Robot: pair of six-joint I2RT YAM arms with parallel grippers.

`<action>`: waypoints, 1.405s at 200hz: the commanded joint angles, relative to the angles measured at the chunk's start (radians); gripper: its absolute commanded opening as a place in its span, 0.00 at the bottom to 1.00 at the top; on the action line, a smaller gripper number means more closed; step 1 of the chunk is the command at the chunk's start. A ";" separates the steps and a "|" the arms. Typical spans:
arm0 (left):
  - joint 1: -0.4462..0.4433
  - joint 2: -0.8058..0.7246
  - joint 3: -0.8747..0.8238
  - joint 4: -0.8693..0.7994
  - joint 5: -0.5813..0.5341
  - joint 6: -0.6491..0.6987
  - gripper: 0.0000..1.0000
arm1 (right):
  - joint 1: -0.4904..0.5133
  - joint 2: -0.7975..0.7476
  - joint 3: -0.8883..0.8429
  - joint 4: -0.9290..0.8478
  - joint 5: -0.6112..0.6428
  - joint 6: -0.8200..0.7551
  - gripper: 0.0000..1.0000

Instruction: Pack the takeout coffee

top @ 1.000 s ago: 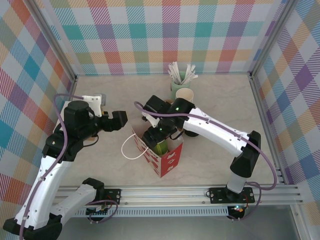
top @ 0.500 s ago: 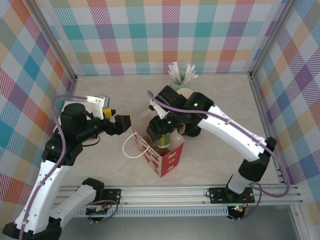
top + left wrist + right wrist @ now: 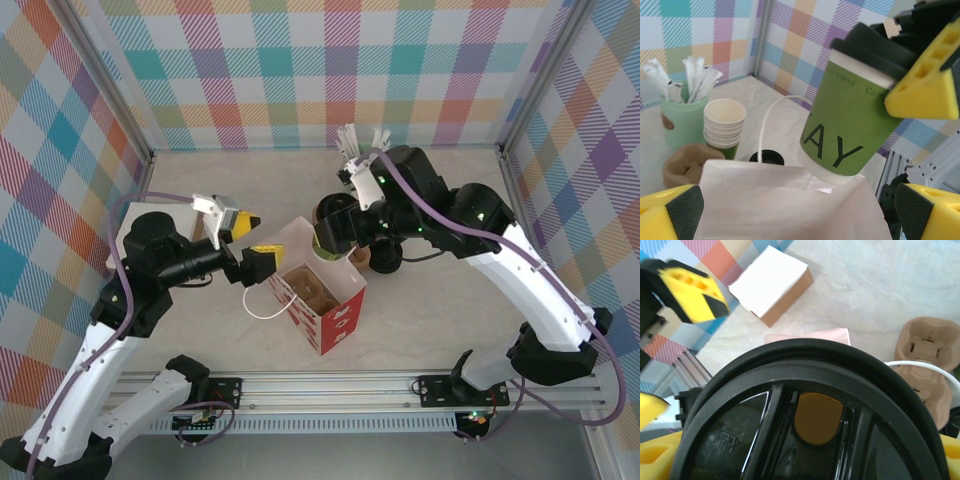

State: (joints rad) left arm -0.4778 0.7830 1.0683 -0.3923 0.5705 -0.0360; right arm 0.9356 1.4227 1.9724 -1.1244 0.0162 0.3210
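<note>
Left claw [image 3: 255, 260] spread wide, the open red-and-white paper bag [image 3: 338, 312] just off its fingertips. Right claw [image 3: 337, 228] pinches the lidded takeout coffee [image 3: 845, 125], tilted above the bag's far rim. Beyond it: stacked cups [image 3: 724, 125], stirrer pot [image 3: 682, 120].

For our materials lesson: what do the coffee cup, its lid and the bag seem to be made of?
Coffee cup: paper, it seems; matte green, printed lettering, white base rim. Lid: probably plastic; black, smooth moulded rim, slight sheen. Bag: likely paper; flat white inside, creased edge.
</note>
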 commanded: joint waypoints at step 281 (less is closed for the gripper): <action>-0.279 0.244 0.149 -0.103 -0.195 0.469 0.51 | -0.053 -0.008 0.051 -0.032 -0.193 0.169 1.00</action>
State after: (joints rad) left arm -0.7372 1.0222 1.1957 -0.4736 0.4046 0.3645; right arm 0.8989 1.4147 1.9800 -1.1206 -0.1394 0.4587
